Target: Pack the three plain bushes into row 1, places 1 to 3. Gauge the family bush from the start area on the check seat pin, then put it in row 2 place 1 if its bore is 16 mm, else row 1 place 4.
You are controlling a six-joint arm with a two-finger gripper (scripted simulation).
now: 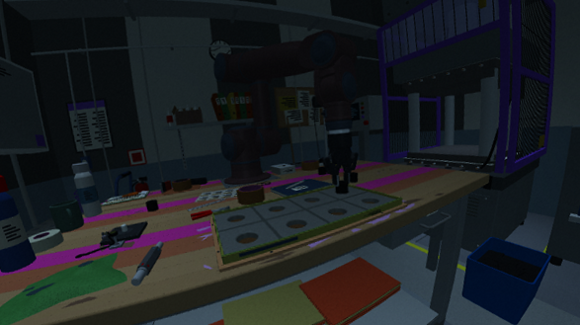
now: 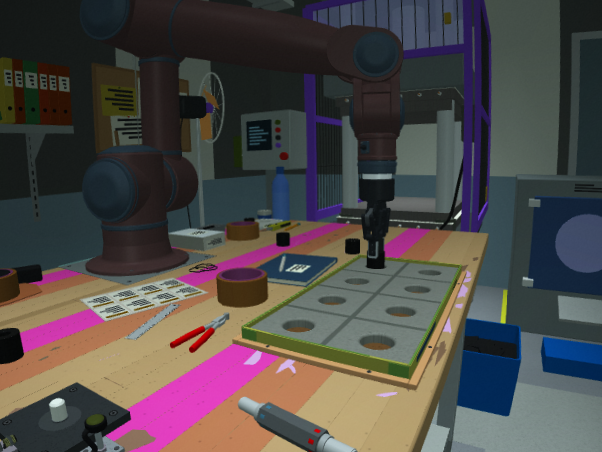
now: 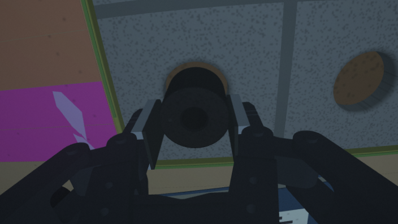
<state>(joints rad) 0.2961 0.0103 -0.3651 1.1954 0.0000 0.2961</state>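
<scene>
A black plain bush point(image 3: 195, 118) stands upright in a corner pocket of the grey eight-pocket tray point(image 2: 357, 312), at the end nearest the blue notebook, and my gripper point(image 2: 375, 257) is closed on it from above. The other pockets in view are empty, showing brown bottoms point(image 3: 358, 77). Two more black bushes point(image 2: 352, 245) point(image 2: 283, 239) stand on the bench behind the tray, and another one point(image 2: 10, 345) sits at the bench's left edge. The check seat, a dark plate with a white pin point(image 2: 58, 410), lies at the near left corner.
The purple-framed press point(image 1: 466, 70) stands at the bench's far end, close behind the tray. A blue notebook point(image 2: 295, 267), a brown tape roll point(image 2: 241, 286) and red pliers point(image 2: 197, 336) lie left of the tray. The bench edge runs along the tray's right side.
</scene>
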